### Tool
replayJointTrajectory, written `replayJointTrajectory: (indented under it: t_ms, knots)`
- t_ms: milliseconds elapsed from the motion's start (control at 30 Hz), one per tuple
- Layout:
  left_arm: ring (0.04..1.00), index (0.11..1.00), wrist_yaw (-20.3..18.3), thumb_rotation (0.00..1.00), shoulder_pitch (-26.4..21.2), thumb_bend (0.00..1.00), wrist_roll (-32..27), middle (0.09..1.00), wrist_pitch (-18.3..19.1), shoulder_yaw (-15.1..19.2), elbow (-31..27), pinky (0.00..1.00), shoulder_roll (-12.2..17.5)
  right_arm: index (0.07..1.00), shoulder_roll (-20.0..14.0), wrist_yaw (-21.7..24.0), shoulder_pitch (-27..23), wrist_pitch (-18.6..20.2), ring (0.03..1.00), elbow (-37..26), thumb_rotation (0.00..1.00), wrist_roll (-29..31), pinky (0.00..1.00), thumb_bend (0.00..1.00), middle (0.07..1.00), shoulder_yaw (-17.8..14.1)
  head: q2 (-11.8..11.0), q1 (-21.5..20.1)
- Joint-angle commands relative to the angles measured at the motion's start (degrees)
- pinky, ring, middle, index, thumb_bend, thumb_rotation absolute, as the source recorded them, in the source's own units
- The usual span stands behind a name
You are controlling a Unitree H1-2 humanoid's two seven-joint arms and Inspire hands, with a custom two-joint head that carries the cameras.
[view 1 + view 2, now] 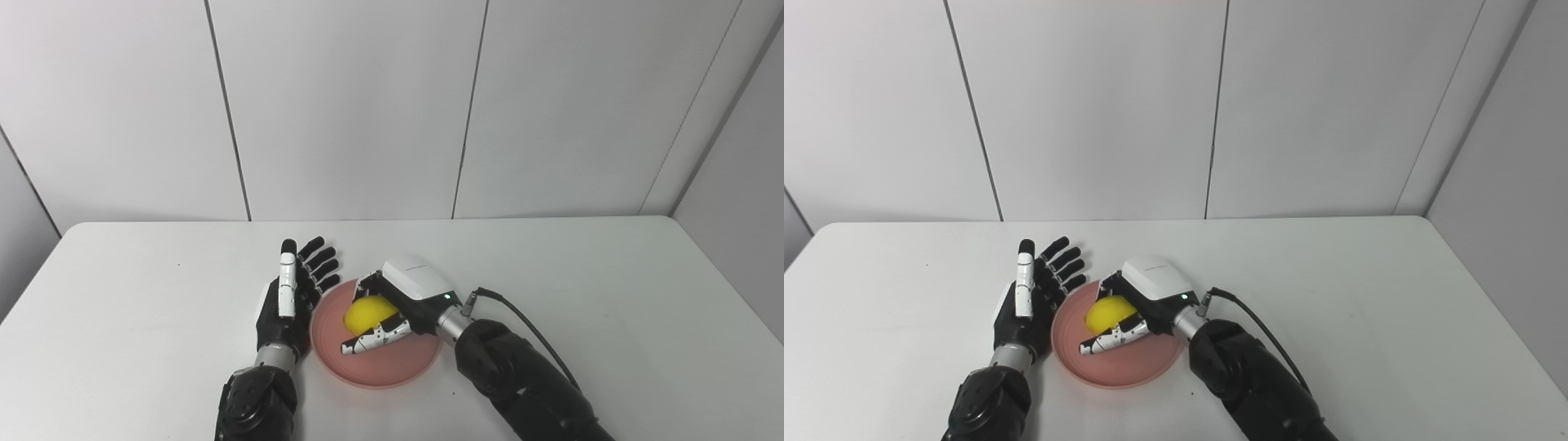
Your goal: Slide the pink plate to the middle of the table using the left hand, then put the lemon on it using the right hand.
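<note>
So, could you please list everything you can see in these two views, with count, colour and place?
plate: one, pink, on the table near the front edge, roughly mid-width.
lemon: one, yellow, over the plate's back half, inside the right hand's grasp.
table: one, white, filling the lower half of both views.
wall panels: several, white with dark seams, behind the table.
cable: one, black, running from the right wrist back along the forearm.
left hand: one, black and white, fingers spread, at the plate's left rim, holding nothing.
right hand: one, black with white cover, closed around the lemon.
</note>
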Motion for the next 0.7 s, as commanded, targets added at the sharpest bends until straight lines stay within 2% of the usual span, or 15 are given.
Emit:
replayJointTrajectory:
  t_ms: [0,100,200,433,567,667]
  knots:
    - [0.825,0.808,0.22,0.97,1.15,0.64,-0.09,0.808,2.06,-0.14,2.12,0.80,-0.18,0.570,-0.39,0.27,-2.27,-0.60,0.446,-2.53,0.85,0.34,0.38,0.97,0.504,-0.74,0.11,0.07]
    - [0.843,0.826,0.08,0.98,1.18,0.64,0.10,0.840,2.13,-0.29,2.10,0.81,-0.01,0.592,-0.35,0.87,-2.19,-0.18,0.475,-3.23,0.88,0.49,0.41,0.98,0.532,-1.20,0.11,0.10]
    - [0.858,0.836,-0.10,0.99,1.26,0.64,0.00,0.867,2.01,-0.22,2.14,0.81,-0.02,0.603,-0.26,1.41,-2.21,-0.17,0.496,-3.81,0.87,0.70,0.43,0.94,0.561,-1.66,0.12,0.11]
    - [0.861,0.862,0.21,1.00,1.15,0.65,0.72,0.880,2.41,-0.54,2.25,0.82,0.21,0.604,-0.30,0.91,-2.96,-0.83,0.484,-4.57,0.86,-1.25,0.41,0.92,0.559,-1.39,0.00,0.08]
    - [0.834,0.857,1.10,0.99,1.26,0.64,0.70,0.850,2.98,-0.26,1.88,0.79,-0.24,0.603,-0.05,1.26,-3.33,-0.46,0.510,-5.72,0.90,-1.04,0.44,0.94,0.569,-1.93,0.10,0.05]
    - [0.820,0.871,0.91,0.98,1.35,0.64,0.74,0.837,2.27,-0.34,2.11,0.81,-0.14,0.605,-0.01,1.25,-3.55,-0.16,0.525,-6.46,0.88,-1.03,0.45,0.90,0.581,-2.34,0.12,0.04]
